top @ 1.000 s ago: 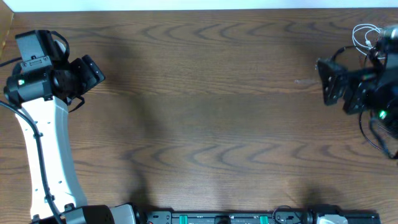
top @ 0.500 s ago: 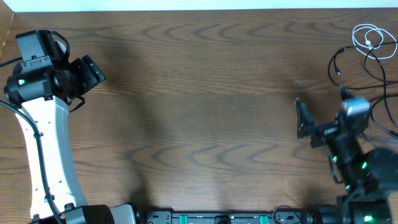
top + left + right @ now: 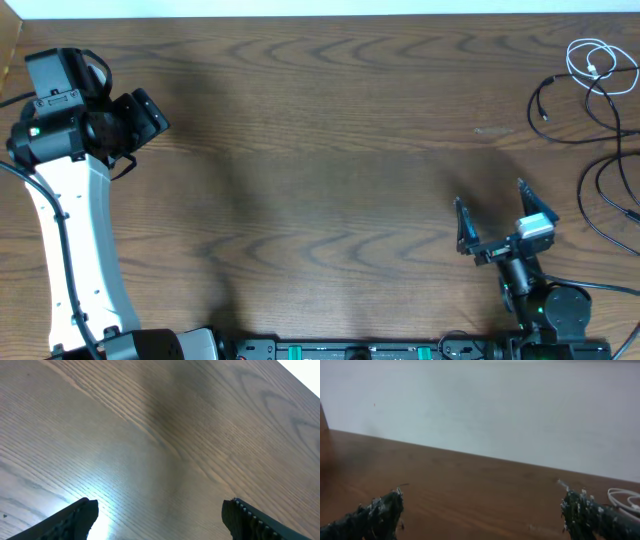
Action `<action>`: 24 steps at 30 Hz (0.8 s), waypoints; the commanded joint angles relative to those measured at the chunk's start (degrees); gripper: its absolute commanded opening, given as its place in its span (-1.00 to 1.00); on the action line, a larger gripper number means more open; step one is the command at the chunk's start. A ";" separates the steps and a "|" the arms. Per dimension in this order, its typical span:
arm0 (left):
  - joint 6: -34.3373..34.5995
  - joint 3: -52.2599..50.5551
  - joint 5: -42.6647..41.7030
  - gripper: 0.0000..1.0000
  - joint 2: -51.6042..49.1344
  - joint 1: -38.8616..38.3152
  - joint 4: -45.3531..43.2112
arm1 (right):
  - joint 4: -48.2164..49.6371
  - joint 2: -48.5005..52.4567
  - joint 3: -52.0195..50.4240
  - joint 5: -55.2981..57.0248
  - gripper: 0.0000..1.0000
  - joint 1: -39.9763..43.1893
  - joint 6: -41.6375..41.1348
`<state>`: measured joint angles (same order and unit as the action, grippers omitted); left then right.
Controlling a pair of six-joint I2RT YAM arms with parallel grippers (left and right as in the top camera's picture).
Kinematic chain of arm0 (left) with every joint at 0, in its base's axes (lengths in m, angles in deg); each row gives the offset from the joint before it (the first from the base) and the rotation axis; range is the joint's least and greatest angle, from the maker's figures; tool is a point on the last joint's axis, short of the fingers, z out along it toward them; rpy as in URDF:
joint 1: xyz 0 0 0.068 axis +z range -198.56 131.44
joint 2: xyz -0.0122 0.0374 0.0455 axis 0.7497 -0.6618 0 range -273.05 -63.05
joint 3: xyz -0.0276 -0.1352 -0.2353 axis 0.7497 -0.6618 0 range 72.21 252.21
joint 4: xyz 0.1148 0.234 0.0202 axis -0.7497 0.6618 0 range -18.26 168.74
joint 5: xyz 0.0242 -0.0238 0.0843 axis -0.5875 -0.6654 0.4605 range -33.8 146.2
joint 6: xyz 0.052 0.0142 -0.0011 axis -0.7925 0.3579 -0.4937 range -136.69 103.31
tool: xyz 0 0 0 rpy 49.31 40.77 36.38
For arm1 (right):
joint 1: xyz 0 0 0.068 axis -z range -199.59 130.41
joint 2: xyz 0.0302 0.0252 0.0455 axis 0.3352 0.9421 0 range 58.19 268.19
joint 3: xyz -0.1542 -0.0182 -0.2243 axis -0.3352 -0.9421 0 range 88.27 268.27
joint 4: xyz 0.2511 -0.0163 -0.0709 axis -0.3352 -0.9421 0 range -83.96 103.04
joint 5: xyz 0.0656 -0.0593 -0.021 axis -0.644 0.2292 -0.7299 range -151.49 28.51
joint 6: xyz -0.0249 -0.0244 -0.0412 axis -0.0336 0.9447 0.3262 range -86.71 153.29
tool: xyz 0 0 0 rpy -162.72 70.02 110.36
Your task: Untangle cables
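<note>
Dark wood-grain bench (image 3: 330, 180) fills the overhead view, with a pale wall (image 3: 480, 405) behind its far edge. Both cables lie bunched in the far right corner and down the right edge. The white cable (image 3: 592, 62) sits as a small loose coil right in that corner. The black cable (image 3: 597, 190) starts just beside it, loops toward the middle, then trails along the right edge toward the near side and partly runs out of view. The black cord appears to pass under or against the lower rim of the white coil, though the overhead view is too small to say whether they truly cross. By my reading, the job is well advanced, since each cord can be traced on its own, but not clearly finished. What seems left is to draw the two fully apart and perhaps lay them straighter. Neither arm is on a cable. The left gripper (image 3: 150, 112) hangs over the left edge near the far corner, with its jaws wide apart over bare wood and nothing between them. The right gripper (image 3: 490, 205) is by the near edge toward the right corner, well apart from the cords, spread wide and empty. No brand, label or legible writing shows anywhere, only small green lights on the arms.
</note>
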<state>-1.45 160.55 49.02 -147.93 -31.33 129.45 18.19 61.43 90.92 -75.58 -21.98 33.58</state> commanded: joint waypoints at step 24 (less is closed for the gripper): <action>0.31 0.61 0.13 0.68 -0.48 0.04 0.13 | -8.33 -2.49 -2.34 -0.20 0.98 -0.28 -1.51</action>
<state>-1.45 160.55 49.02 -147.93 -31.33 129.45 10.19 59.03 88.67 -75.62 -21.98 32.86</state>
